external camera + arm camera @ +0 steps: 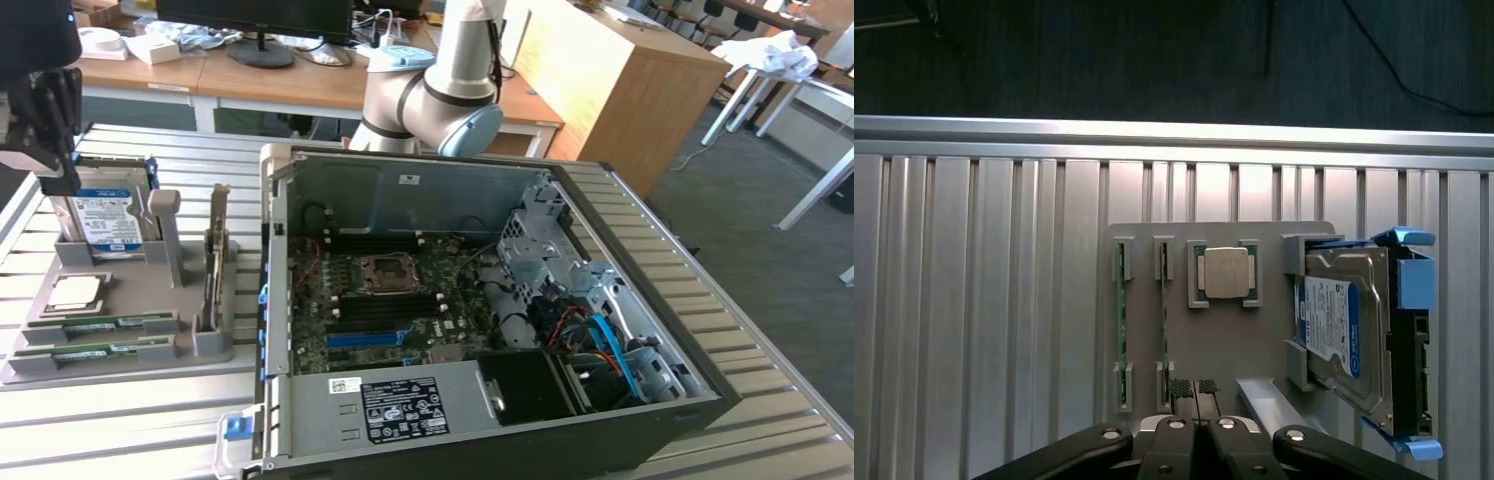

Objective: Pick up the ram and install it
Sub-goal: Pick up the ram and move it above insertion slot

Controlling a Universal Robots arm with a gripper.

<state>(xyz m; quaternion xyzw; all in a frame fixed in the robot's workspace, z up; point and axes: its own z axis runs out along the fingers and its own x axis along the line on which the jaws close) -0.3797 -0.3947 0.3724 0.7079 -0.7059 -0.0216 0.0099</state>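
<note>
The gripper is hovering over the grey holder, fingers pressed together — gripping nothing. The ram is sitting in a slot on that holder, beside a twin stick.

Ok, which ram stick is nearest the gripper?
The ram stick beside the silver processor chip; the other ram stick sits one slot further out, at the edge of the tray, farther from the gripper.
</note>
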